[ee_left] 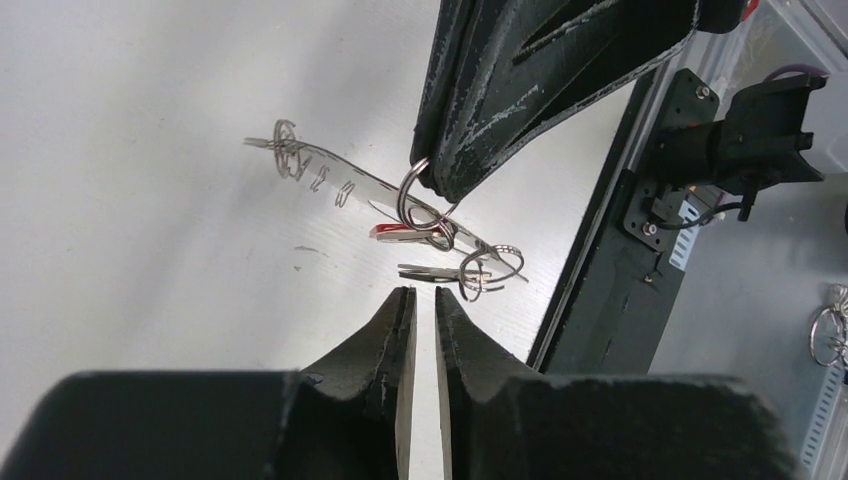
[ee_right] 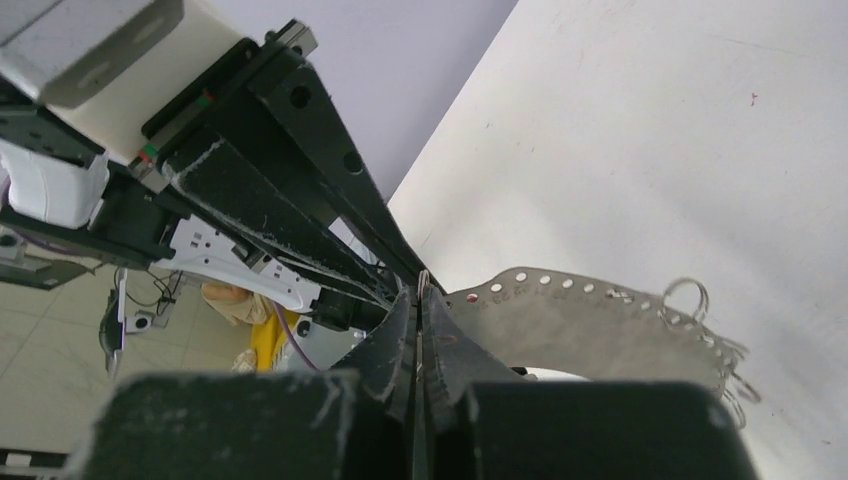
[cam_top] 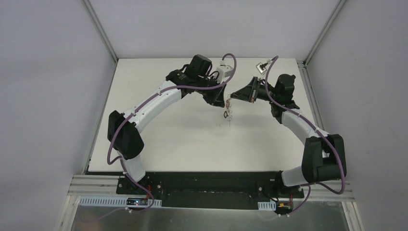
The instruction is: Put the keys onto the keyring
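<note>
My right gripper point(ee_right: 420, 290) is shut on a silver wire loop point(ee_right: 422, 278) of the keyring point(ee_right: 590, 325), a grey band with a row of holes, and holds it hanging above the table point(cam_top: 183, 134). In the left wrist view the keyring point(ee_left: 345, 180) is edge-on below the right fingers point(ee_left: 500, 110). A red-headed key point(ee_left: 392, 232) hangs by the pinched loop point(ee_left: 412, 190). A plain metal key blade point(ee_left: 430, 271) sits among loops at the band's low end; a dark tag shows beside the band. My left gripper point(ee_left: 420, 292) is slightly open and empty, just short of that blade. From above, both grippers meet at the keyring point(cam_top: 227, 109).
A small camera is mounted on my right arm. The table's black edge rail point(ee_left: 600, 270) runs along the front, well away from the keyring. Spare rings point(ee_left: 830, 335) hang outside the table. Grey walls close in the table at left, back and right.
</note>
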You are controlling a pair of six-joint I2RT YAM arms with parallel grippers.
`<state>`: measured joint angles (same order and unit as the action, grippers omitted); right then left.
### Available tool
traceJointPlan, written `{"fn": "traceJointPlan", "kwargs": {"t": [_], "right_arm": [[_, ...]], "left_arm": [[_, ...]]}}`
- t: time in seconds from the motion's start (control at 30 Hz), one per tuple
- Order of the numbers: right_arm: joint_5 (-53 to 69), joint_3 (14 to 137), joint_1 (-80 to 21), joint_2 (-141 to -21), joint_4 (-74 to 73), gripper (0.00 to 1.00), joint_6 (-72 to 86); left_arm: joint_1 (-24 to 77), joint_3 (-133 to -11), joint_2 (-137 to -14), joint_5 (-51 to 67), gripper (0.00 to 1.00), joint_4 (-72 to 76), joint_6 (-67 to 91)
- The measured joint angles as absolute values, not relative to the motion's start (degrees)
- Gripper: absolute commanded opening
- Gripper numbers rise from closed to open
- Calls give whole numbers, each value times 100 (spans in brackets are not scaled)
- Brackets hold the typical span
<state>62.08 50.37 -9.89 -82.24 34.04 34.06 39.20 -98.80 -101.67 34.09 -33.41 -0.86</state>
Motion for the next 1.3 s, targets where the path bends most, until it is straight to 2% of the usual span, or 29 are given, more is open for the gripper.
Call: {"fn": "traceJointPlan", "kwargs": {"t": [0.3, 0.67, 0.93, 1.13, 1.3], "right_arm": [[6698, 4904, -989, -8099, 4036, 0, 3389], [6989, 4882, -991, -8093, 4394, 0, 3404], [7048, 4882, -1000, -8093, 4436, 0, 3406], [7105, 4840, -1000, -8093, 4458, 0, 3406], [7118, 4797, -1000, -8090, 4484, 1, 3406]], "left_arm": [[3535, -9880, -10167, 4272, 22, -2967, 325], [3452, -9723, -10167, 5411, 24, -1955, 1223], [3450, -9574, -10167, 5642, 15, -1728, 1463], [3444, -9494, -10167, 5658, 0, -1649, 1525], [3444, -9470, -10167, 5660, 0, -1656, 1579]]}}
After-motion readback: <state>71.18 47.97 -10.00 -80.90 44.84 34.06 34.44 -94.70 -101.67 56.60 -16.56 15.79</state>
